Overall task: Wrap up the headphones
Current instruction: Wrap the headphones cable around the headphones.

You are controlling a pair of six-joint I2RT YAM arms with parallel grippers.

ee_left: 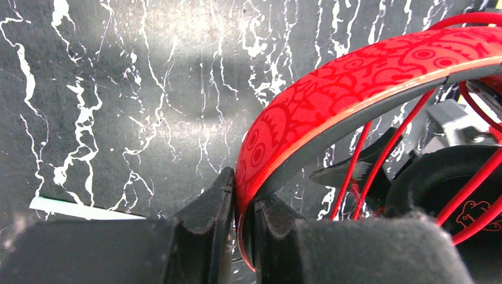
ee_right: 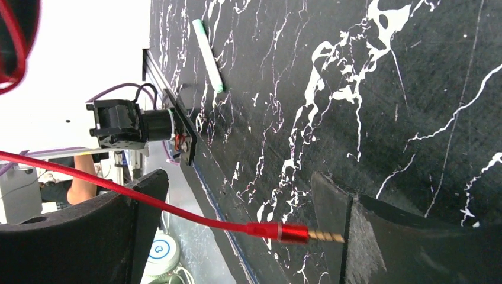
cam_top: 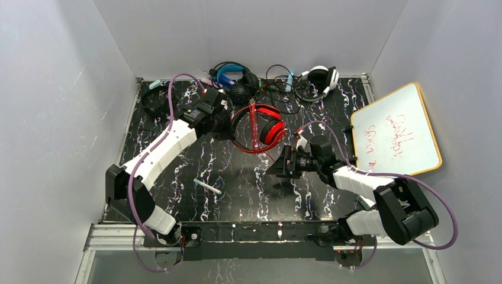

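While seen from above, red pair: glossy red over-ear headphones [cam_top: 264, 127] held in the air over mid-tabletop towards the back, above black white-veined marble tabletop [cam_top: 248, 207]
Left fingers: left fingers [ee_left: 204, 219] clamped tight on the patterned red headband [ee_left: 355, 83], one pad on each face
Cable: thin red cable [ee_right: 195, 216] strands cross the opening under the headband
Right fingers: right fingers [ee_right: 402, 236] spread wide, low over the tabletop just in front of the red pair, gripping nothing
Cable end: red plug with gold jack [ee_right: 284, 232] lies in the gap between the right fingers, tip right at one pad, contact unclear
Other pairs: black pair with blue headband [cam_top: 231, 76] at back edge; white-and-black pair [cam_top: 321, 77] to its right; all-black pair [cam_top: 155, 100] back left
Loose items: pale green marker pen [cam_top: 207, 186] front-left of centre; whiteboard with red writing [cam_top: 396, 130] at right edge
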